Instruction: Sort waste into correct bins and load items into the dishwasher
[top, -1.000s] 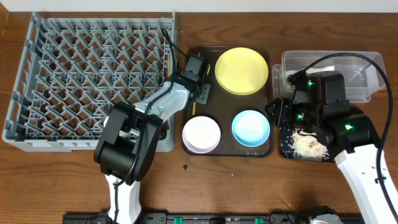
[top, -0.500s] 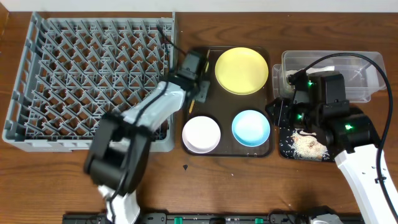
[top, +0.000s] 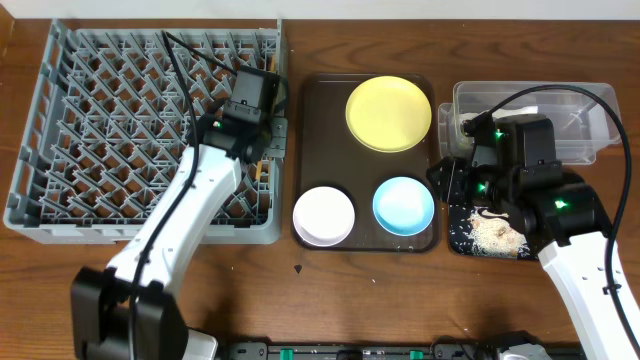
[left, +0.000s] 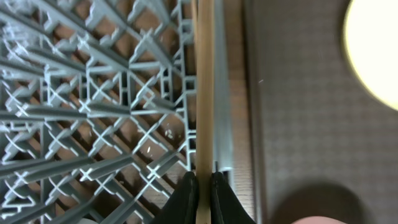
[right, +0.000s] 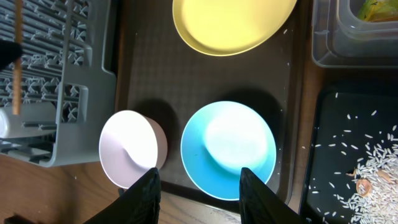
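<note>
- The brown wooden bench carries everything. Nearest on it, a white bowl and a blue bowl sit side by side on a brown tray.
- The right claw hangs above the blue bowl, fingers apart and holding nothing.
- Just right of it is a black tray, strewn with rice crumbs.
- The left claw is pinched tight on the chopsticks over the right edge of the rack.
- Farthest back are the yellow plate and the clear tub, with a pale wall beyond.

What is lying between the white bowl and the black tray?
The blue bowl. In the overhead view it sits on the brown tray, between the white bowl and the black tray.
</note>
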